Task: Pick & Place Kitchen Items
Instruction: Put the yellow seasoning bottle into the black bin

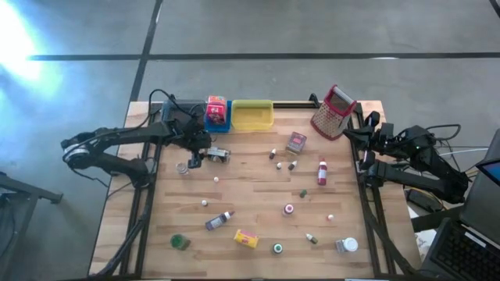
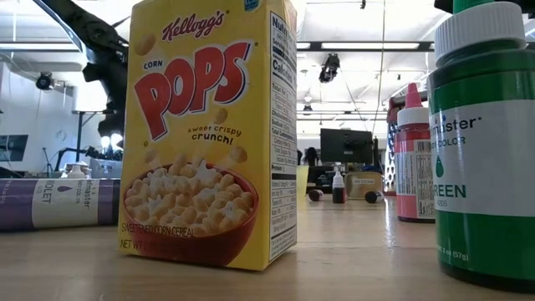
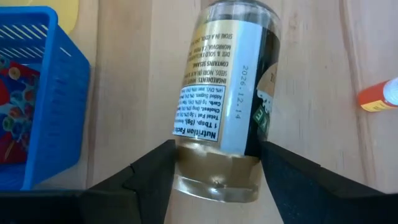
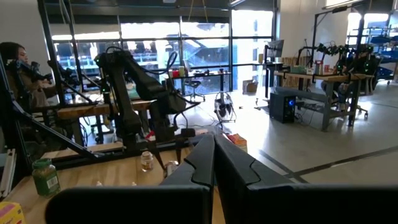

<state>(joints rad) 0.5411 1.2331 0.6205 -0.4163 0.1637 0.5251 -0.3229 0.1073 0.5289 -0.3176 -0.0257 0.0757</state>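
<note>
- Left claw [image 1: 212, 153]: grasping a small clear bottle [image 3: 227, 99] with a white printed label; in the left wrist view the two dark fingers [image 3: 149, 171] press its cap end from both sides
- Bottle axis: it runs straight out ahead of the claw, cap end toward the wrist, with a slight tilt; whether the bottle is lifted off the table [image 1: 258, 195] or lies on it cannot be told
- Position: far left part of the table, just near of the blue tray [image 1: 218, 114], which already holds a red item
- Judgement: the drop-off turns on the short reach from the claw to the trays at the far edge; the blue tray lies closest, the yellow tray [image 1: 252, 115] just right of it
- Nearby: a small jar [image 1: 183, 167] stands left of the claw; a red-tipped bottle [image 3: 378, 97] lies beside the held bottle, apart from it
- Obstruction: nothing stands between claw and trays; the metal grater [image 1: 333, 112] stands well apart at far right
- Right claw [image 4: 214, 163]: clenched, empty, parked at the right table edge
- Remaining items: scattered over the middle and near table, including a cereal box [image 2: 207, 130] and a green bottle [image 2: 482, 142]
</note>
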